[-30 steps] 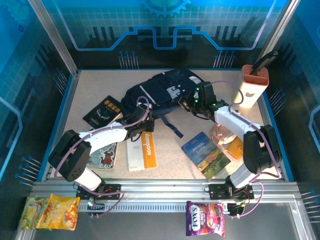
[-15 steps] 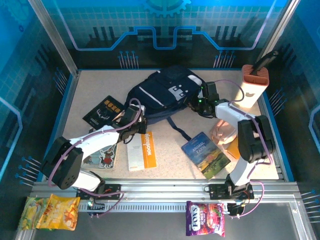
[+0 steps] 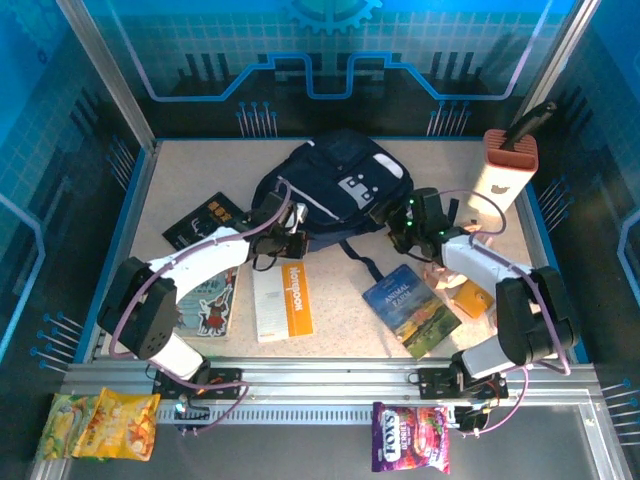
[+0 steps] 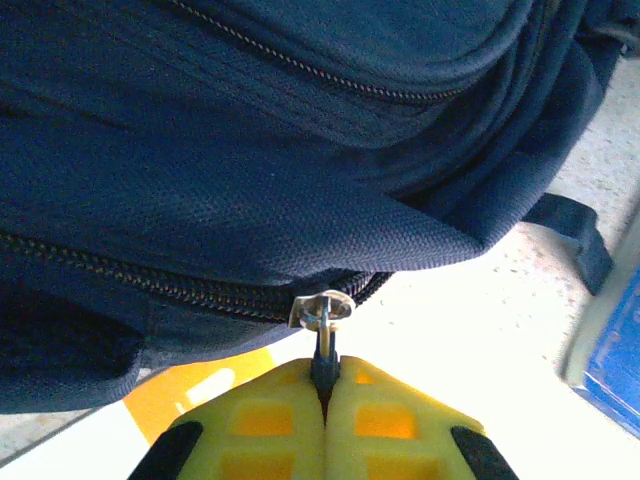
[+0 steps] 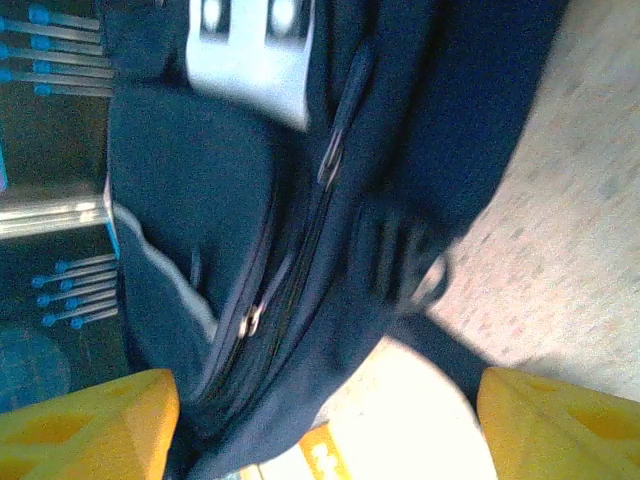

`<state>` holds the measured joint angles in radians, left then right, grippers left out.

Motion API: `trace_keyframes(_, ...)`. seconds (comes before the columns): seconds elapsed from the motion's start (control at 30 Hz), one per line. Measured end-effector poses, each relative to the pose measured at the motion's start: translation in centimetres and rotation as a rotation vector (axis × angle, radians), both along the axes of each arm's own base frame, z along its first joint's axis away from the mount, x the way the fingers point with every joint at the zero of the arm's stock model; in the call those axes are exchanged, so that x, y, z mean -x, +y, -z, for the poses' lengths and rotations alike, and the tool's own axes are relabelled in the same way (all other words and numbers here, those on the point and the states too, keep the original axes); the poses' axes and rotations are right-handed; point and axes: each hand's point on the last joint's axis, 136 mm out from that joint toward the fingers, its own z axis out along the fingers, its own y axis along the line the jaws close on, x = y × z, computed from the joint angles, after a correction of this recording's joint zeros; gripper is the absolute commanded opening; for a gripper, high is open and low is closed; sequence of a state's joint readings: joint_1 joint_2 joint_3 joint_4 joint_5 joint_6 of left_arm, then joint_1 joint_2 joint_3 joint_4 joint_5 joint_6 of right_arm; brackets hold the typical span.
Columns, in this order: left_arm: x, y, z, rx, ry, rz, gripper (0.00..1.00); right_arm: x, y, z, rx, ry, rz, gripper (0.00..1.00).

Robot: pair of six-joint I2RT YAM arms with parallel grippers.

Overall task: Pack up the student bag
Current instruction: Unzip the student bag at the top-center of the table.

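The student bag [image 3: 335,185] is a dark navy backpack with thin white stripes, lying at the back middle of the table. My left gripper [image 3: 295,222] is at its near left edge, shut [image 4: 326,385] on the dark pull tab of a metal zipper slider [image 4: 322,310] on the bag [image 4: 250,150]. My right gripper [image 3: 397,224] is at the bag's near right side, open [image 5: 325,420], its yellow fingers wide apart with the bag [image 5: 300,200] and a strap in front of them. Another zipper slider [image 5: 252,318] shows there, blurred.
An orange and white notebook [image 3: 283,300] lies just near the left gripper. A blue Animal Farm book [image 3: 412,308], a black booklet [image 3: 205,220], a red-figured booklet [image 3: 208,305] and an orange item [image 3: 470,297] lie around. A tall white and orange holder [image 3: 503,175] stands at right.
The bag has shifted to the right and turned a little. My left gripper stayed at its near edge. My right gripper drew back toward the near side.
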<state>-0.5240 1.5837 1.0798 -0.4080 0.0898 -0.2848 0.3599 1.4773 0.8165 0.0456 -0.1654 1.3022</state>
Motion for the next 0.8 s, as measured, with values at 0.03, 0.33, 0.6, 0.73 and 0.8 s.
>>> trace_keyframes(0.03,0.0,-0.5,-0.1,0.007,0.01,0.012,0.0,0.4,0.9,0.1,-0.025,0.01,-0.004,0.82)
trace_keyframes(0.33,1.1,-3.3,-0.6,0.042,0.062,0.092,0.0,1.0,5.8,3.4,-0.143,0.129,-0.012,0.8)
trace_keyframes(0.6,1.9,-2.6,0.7,-0.004,0.108,0.107,0.0,0.4,7.7,4.3,-0.156,0.122,-0.037,0.43)
trace_keyframes(0.73,2.2,-2.2,0.4,-0.031,0.115,0.133,0.0,0.2,7.9,4.3,-0.144,0.089,-0.048,0.23)
trace_keyframes(0.8,2.2,-2.0,0.3,-0.04,0.114,0.143,0.0,0.1,7.8,4.4,-0.124,0.073,-0.059,0.22)
